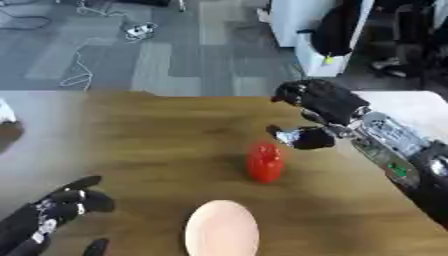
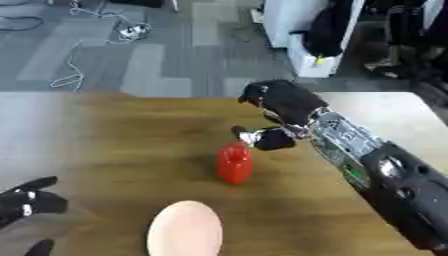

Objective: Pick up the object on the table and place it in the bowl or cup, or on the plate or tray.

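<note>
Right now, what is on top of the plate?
Nothing shows on the plate; its visible face is bare, though its near edge runs out of view. The red object stands on the table beyond it, by the right hand.

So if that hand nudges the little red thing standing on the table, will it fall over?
Possibly. The red object stands upright, taller than wide, so a nudge near its top from the right hand would probably tip it. Its rounded sides suggest it could then roll on the wooden table. Its surface looks smooth and glossy, so it may be somewhat slippery.
</note>
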Robot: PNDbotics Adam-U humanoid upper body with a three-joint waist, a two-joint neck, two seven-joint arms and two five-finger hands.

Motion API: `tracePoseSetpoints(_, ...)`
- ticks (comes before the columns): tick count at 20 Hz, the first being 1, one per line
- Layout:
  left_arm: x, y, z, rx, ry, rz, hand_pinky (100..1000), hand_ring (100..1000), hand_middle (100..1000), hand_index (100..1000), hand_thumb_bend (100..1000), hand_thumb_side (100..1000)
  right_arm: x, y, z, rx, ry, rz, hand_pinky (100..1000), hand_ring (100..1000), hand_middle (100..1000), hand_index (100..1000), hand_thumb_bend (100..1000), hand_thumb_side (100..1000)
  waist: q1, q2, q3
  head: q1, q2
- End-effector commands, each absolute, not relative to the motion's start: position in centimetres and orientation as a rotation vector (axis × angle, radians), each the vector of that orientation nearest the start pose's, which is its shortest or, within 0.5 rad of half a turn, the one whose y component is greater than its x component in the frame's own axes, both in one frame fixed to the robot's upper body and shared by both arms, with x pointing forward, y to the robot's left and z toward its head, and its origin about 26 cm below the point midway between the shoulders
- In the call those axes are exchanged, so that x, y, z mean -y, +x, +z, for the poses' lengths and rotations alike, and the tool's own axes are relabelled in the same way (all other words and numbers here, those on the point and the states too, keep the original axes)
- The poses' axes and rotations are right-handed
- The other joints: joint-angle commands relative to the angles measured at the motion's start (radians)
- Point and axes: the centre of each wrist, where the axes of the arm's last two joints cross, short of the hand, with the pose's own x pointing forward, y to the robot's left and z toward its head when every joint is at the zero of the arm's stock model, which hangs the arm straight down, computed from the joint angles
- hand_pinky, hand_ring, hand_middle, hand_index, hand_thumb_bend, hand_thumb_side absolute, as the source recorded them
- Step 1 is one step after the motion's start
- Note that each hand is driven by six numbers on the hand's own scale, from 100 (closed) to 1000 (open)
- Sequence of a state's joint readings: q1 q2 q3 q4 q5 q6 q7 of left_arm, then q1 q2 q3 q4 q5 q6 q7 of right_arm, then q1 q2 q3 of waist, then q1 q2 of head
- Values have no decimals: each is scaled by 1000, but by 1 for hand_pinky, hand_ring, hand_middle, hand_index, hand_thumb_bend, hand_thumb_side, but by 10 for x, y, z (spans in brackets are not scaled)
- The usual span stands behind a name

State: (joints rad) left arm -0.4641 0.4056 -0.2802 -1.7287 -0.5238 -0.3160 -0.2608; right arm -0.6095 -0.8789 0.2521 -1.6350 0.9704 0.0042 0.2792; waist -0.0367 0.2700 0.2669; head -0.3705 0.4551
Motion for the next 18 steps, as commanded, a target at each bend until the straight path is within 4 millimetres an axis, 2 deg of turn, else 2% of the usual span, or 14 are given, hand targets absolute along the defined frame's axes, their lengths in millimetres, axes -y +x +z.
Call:
tracePoseSetpoints(1, -209, 348, 174, 2174, 406, -1454, 830, 1000, 740, 820, 100, 779, 307, 354, 273, 1412, -1526, 1672, 779, 817, 846, 880, 357, 859, -1, -14, 0, -1, -7)
tracePoseSetpoints(18, -221, 340, 164, 2135, 457, -1487, 825, 1000, 735, 816, 100, 769, 294, 340, 278, 1419, -1523, 1738, 783, 822, 851, 884, 355, 867, -6, -19, 30, -5, -9)
